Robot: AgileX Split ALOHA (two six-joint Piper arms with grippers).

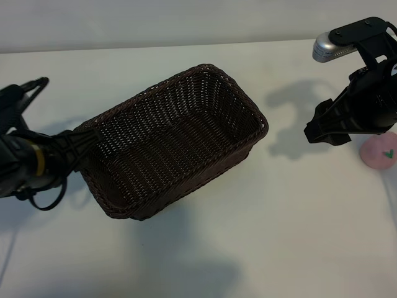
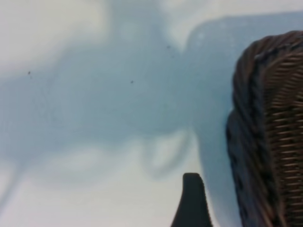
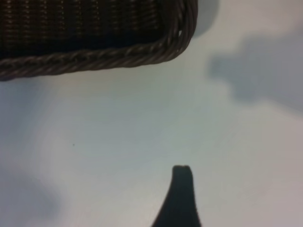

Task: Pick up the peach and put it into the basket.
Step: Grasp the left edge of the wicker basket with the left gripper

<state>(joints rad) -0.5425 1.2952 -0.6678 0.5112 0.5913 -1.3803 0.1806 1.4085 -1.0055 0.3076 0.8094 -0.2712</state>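
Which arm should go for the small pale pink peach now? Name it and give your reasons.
Right. The small pale pink peach lies on the white table at the exterior view's right edge, just beside the open right gripper. The left gripper sits on the far side of the dark brown woven wicker basket.

The basket [image 1: 177, 139] is dark brown wicker, woven in fine rows with a braided rim. The peach [image 1: 378, 153] is pale pink (with a small green mark). The table [image 1: 279, 236] is white, the arms black.
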